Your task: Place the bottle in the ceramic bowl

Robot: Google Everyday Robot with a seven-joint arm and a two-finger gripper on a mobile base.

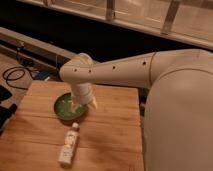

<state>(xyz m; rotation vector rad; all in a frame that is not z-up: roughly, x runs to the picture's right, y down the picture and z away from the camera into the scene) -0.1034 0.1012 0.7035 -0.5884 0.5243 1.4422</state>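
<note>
The worktop (115, 135) is carrying the bowl (62, 107) toward its far-left corner. The gripper (83, 105) is hovering over the bowl's right rim, fingers apart and holding nothing. The bottle (69, 145) is lying toward the near edge, so picking and placing are both remaining.

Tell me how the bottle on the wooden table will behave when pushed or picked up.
The bottle lies on its side, so a sideways push would probably roll it. It looks like slim plastic, likely light and fairly stiff, perhaps slippery to pinch. The hand hangs over the ceramic bowl, apart from the bottle.
</note>
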